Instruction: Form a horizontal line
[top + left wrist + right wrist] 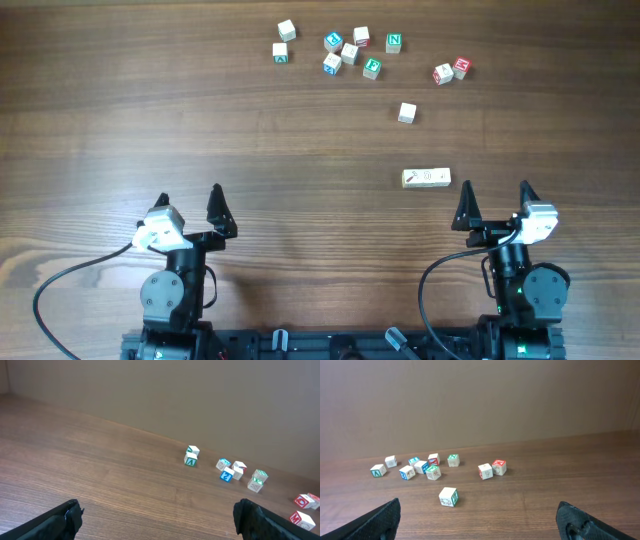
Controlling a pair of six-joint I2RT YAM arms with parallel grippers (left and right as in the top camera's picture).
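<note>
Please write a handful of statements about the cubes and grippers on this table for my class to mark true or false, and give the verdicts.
1. The short pale bar of three cream wooden cubes lies nearer the right gripper than the left gripper. True.
2. The left gripper grips a cube. False: its jaws stand open and empty.
3. A lone pale wooden cube stands between the bar and the scattered lettered cubes. True.
4. The two red-lettered cubes lie at the scatter's left end. False: they lie at its right end.
5. The right gripper's jaws are shut. False: they stand open.
</note>
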